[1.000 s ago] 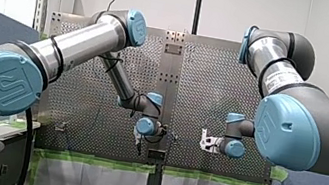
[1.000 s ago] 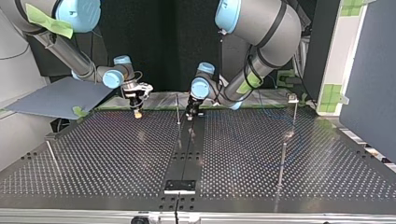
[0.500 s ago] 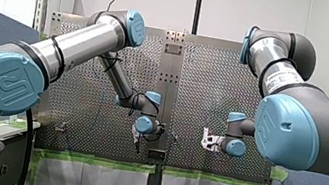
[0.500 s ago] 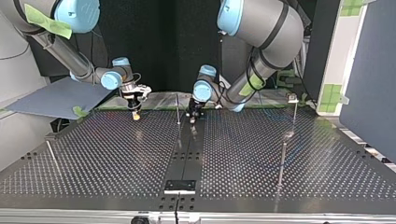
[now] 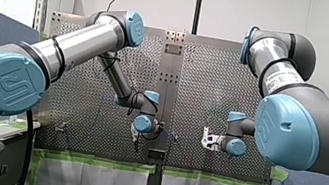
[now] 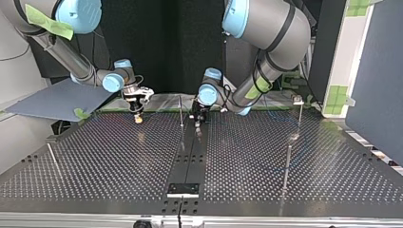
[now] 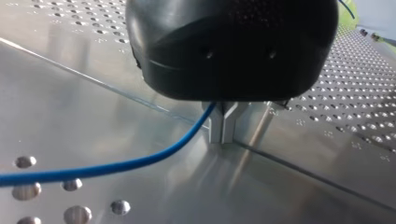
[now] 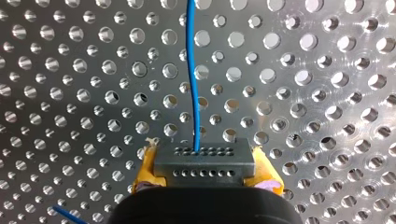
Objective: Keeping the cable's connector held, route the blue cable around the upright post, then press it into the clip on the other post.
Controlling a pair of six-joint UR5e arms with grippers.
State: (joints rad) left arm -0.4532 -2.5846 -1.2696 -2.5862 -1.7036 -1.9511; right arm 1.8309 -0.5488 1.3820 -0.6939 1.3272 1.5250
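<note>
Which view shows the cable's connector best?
Right wrist view: the connector sits between my right gripper's yellow pads, blue cable leaving it. In top and front views it is too small; left wrist view lacks it.

RIG INVENTORY: ITEM COUNTS

Two silver-and-blue jointed robot arms: my left arm [image 5: 84,43] and my right arm [image 5: 281,76]. Two two-finger grippers: my left gripper [image 7: 223,128] and my right gripper [image 8: 205,166]. One thin blue cable [image 8: 191,70]. One dark grey rectangular connector [image 8: 204,159]. Four thin upright metal posts [image 6: 181,111], counted in the top view. One black rectangular plate [image 6: 183,189]. One perforated metal table [image 6: 119,156].
</note>
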